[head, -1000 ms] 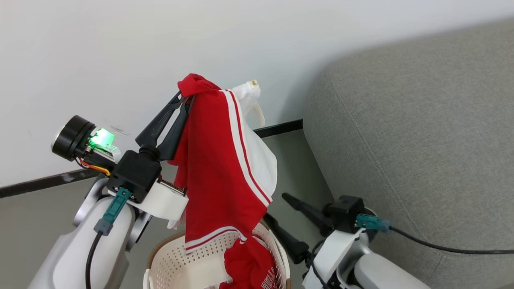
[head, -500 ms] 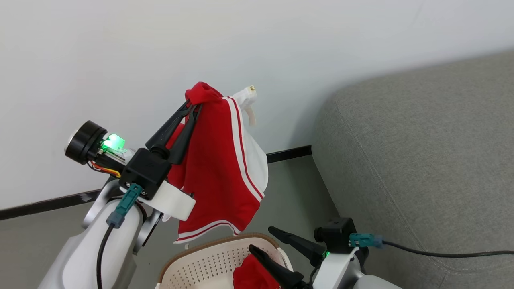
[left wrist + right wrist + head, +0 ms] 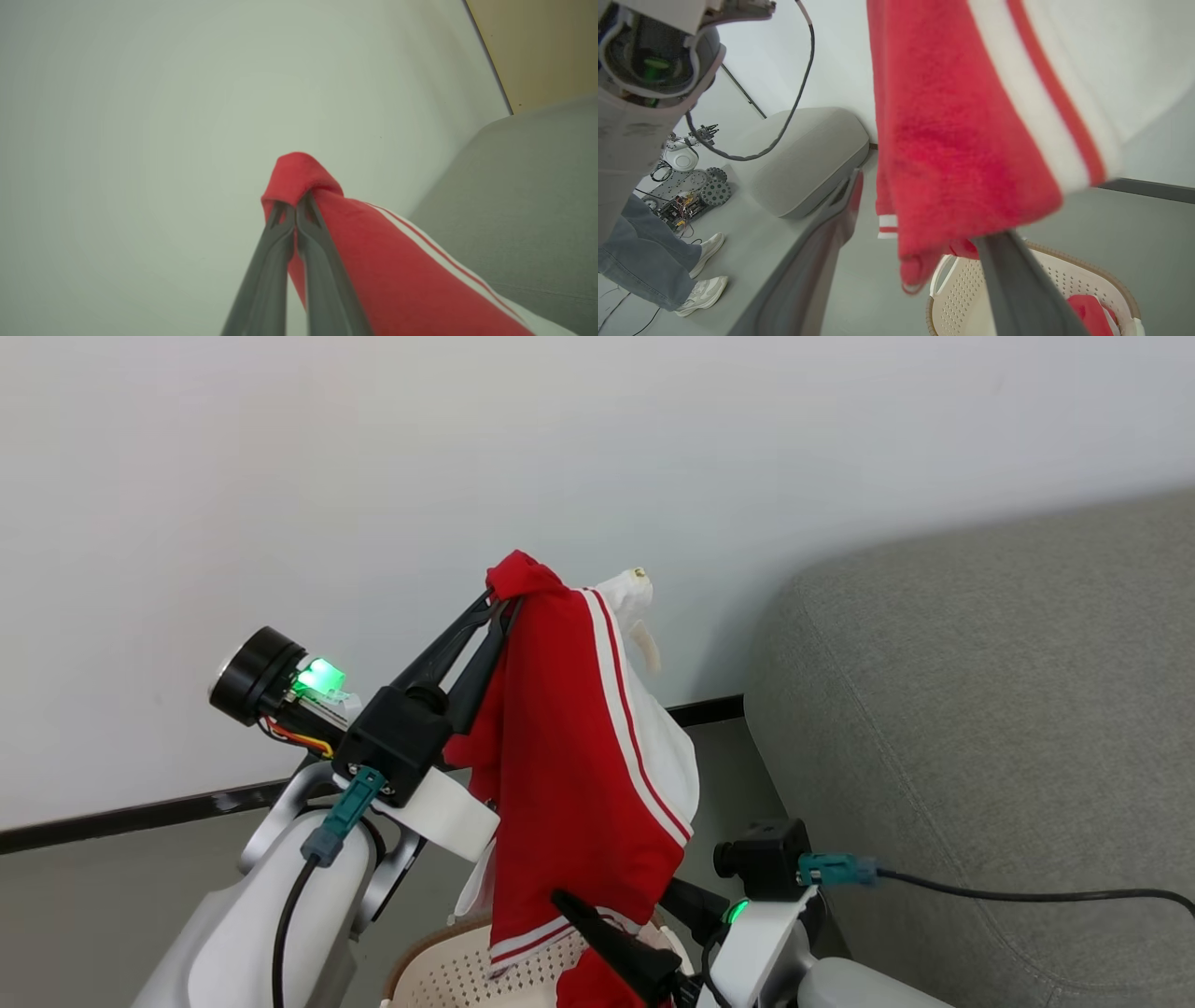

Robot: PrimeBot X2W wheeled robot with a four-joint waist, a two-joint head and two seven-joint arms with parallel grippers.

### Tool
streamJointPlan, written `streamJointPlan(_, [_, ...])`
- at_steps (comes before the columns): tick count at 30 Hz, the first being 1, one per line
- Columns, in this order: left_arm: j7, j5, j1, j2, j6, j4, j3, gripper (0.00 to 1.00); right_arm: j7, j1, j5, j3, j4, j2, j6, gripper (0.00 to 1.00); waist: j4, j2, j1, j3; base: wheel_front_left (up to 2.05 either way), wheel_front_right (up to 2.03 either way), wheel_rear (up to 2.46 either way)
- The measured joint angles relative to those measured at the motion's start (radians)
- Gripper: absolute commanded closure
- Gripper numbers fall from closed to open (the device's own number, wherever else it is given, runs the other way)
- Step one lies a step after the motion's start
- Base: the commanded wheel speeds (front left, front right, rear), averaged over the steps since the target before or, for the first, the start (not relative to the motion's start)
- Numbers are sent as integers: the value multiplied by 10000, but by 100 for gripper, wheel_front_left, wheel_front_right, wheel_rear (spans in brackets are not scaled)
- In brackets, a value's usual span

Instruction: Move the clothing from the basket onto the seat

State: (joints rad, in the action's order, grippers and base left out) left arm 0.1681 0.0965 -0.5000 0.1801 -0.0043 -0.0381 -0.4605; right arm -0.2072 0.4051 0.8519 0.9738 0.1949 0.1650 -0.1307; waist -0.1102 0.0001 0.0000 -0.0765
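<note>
Pinch grip: left gripper (image 3: 499,602), jaws closed on a small fold of the striped red garment (image 3: 560,756), which hangs below it over the basket (image 3: 439,971). The right gripper (image 3: 616,905) is spread wide and holds nothing. Risk: the thin pinch slips, or the hem snags the right fingers, short of the seat (image 3: 980,709) to its right.

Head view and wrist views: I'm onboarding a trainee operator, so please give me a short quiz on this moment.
1. True or false: the left gripper is shut on the striped red garment.
2. Where does the other red garment lie? A) in the basket B) on the sofa C) on the floor
3. Fill in: the jaws of the right gripper stand ____.
Key: 1 true; 2 A; 3 open.
</note>
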Motion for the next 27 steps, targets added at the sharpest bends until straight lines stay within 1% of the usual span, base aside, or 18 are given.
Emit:
streamJointPlan(3, [-38,0,-1,-71,0,44,-65,100,-102,198,88,-140,157,-27,0,0,89,0,0,-4,0,0,0])
streamJointPlan(5, [-100,2,-2,-134,-75,63,-98,100,-140,373,111,-278,372,-21,0,0,143,0,0,-2,0,0,0])
streamJointPlan(6, [-102,2,-2,-157,-75,75,-125,100,-167,485,84,-320,493,4,0,8,169,0,0,1,0,0,0])
streamJointPlan(7, [-142,4,-2,-176,-77,77,-146,100,-215,601,-4,-351,598,35,0,42,194,0,0,3,0,0,0])
streamJointPlan(8, [-190,8,-2,-194,-77,75,-159,100,-219,725,-115,-382,702,71,0,60,218,0,0,6,0,0,0])
streamJointPlan(9, [-194,23,-2,-215,-77,67,-165,100,-224,824,-244,-437,792,115,0,67,241,0,0,11,0,0,0])
streamJointPlan(10, [-207,27,-1,-226,-77,59,-165,100,-232,909,-368,-483,872,169,0,96,262,0,0,17,0,0,0])
streamJointPlan(11, [-226,63,0,-228,-75,36,-157,100,-249,971,-439,-543,957,209,0,100,281,0,0,25,0,0,0])
streamJointPlan(18, [-276,510,477,-213,52,-364,232,100,-322,1123,-640,-757,1313,412,0,100,248,0,0,92,0,0,0])
streamJointPlan(23, [-276,1001,972,-242,192,-748,539,100,-351,1176,-826,-1009,1350,708,0,100,121,0,0,120,0,0,0])
streamJointPlan(26, [-259,1231,1252,-284,199,-928,706,100,-401,1227,-882,-1214,1308,823,0,100,18,0,0,131,0,0,0])
streamJointPlan(27, [-259,1231,1252,-284,199,-928,706,60,-401,1227,-882,-1214,1308,823,0,100,18,0,0,131,0,0,0])
